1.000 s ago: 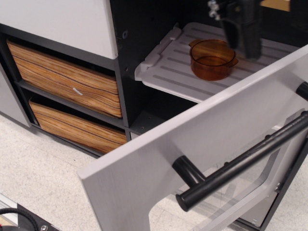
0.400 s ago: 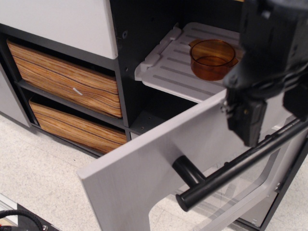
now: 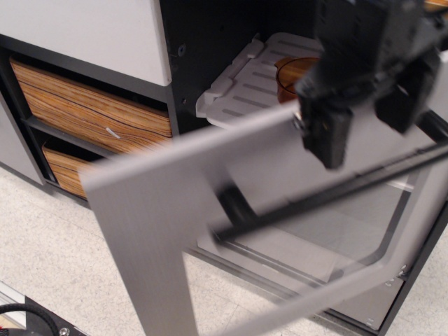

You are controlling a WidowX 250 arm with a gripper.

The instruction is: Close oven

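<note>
Claw (image 3: pixel 364 133) spread before oven (image 3: pixel 175 203) door

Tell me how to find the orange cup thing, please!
Find the big grey oven door, which hangs partly open. Above it, inside the dark oven, sits a white slotted rack. The orange see-through cup stands on that rack, partly hidden by the black gripper; it is the only clear orange thing there.

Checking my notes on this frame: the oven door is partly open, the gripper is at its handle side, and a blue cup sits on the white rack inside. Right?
Not quite: the cup on the white rack is orange, not blue, as observation.image shows. The oven door is partly open, with the gripper at its handle side.
</note>
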